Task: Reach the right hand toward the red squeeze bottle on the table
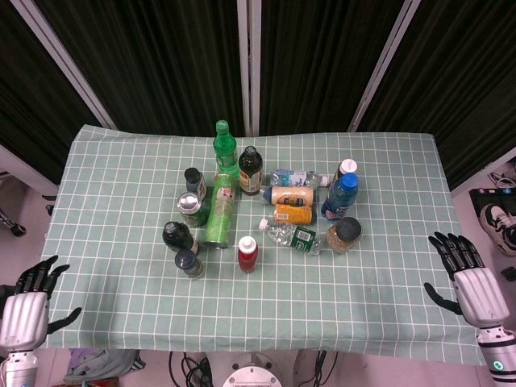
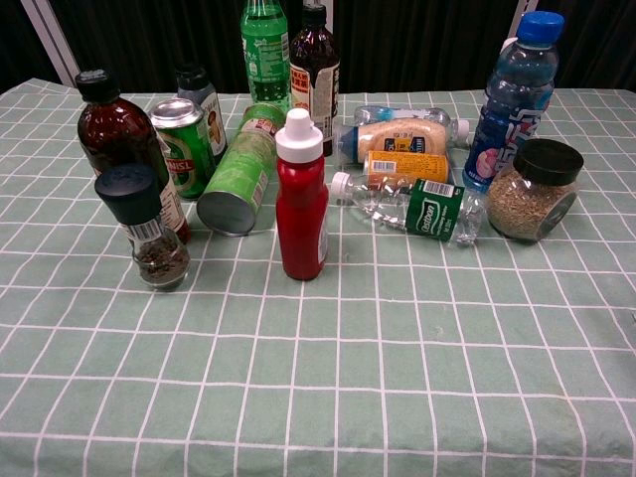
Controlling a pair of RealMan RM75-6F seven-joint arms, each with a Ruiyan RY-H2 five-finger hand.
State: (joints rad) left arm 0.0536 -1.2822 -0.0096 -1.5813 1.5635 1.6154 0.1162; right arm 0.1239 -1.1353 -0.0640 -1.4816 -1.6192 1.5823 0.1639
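The red squeeze bottle [image 1: 247,253] with a white cap stands upright near the middle front of the green checked table [image 1: 379,314]; the chest view shows the red squeeze bottle [image 2: 302,197] close up, upright. My right hand [image 1: 463,272] hovers at the table's front right edge, fingers spread and holding nothing, far to the right of the bottle. My left hand [image 1: 31,300] hangs off the front left corner, fingers apart and empty. Neither hand appears in the chest view.
Around the red bottle stand a pepper grinder [image 2: 152,229], a dark bottle [image 2: 117,134], a green can [image 2: 185,144], a lying green tube can [image 2: 238,171], a lying clear bottle [image 2: 412,206], a seed jar [image 2: 534,189] and a blue-capped bottle [image 2: 515,99].
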